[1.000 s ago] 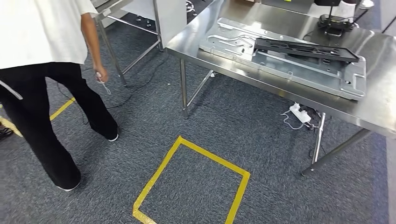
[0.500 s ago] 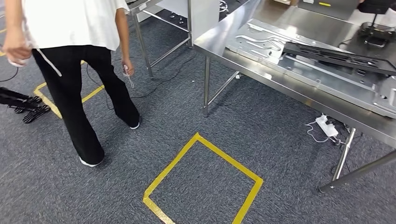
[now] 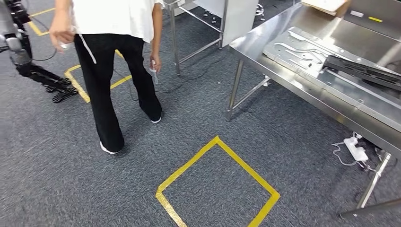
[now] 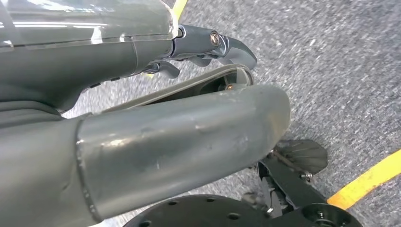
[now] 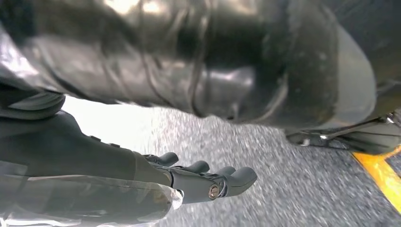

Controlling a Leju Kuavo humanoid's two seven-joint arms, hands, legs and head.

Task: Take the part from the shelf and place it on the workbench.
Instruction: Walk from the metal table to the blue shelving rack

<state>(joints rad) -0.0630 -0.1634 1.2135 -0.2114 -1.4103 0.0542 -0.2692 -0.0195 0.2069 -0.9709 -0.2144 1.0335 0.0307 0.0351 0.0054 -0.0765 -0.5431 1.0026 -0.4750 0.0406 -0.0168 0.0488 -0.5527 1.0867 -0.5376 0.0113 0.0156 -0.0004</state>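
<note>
On workbench [image 3: 302,101], long flat black part [image 3: 364,72]

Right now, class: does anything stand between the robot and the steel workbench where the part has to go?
Nothing visible blocks the carpet up to the workbench. A person stands off to the left, and a power strip lies beneath the bench. A metal plate covers part of its top.

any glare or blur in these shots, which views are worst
Head view: mostly sharp, with bright ceiling-light glare on the steel workbench and the metal plate lying on it. Left wrist view: the carpet is streaked with motion blur, and the left robot hand sits soft and close to the lens. Right wrist view: worst, a blown-out white patch behind the right robot hand, dark parts blurred.
</note>
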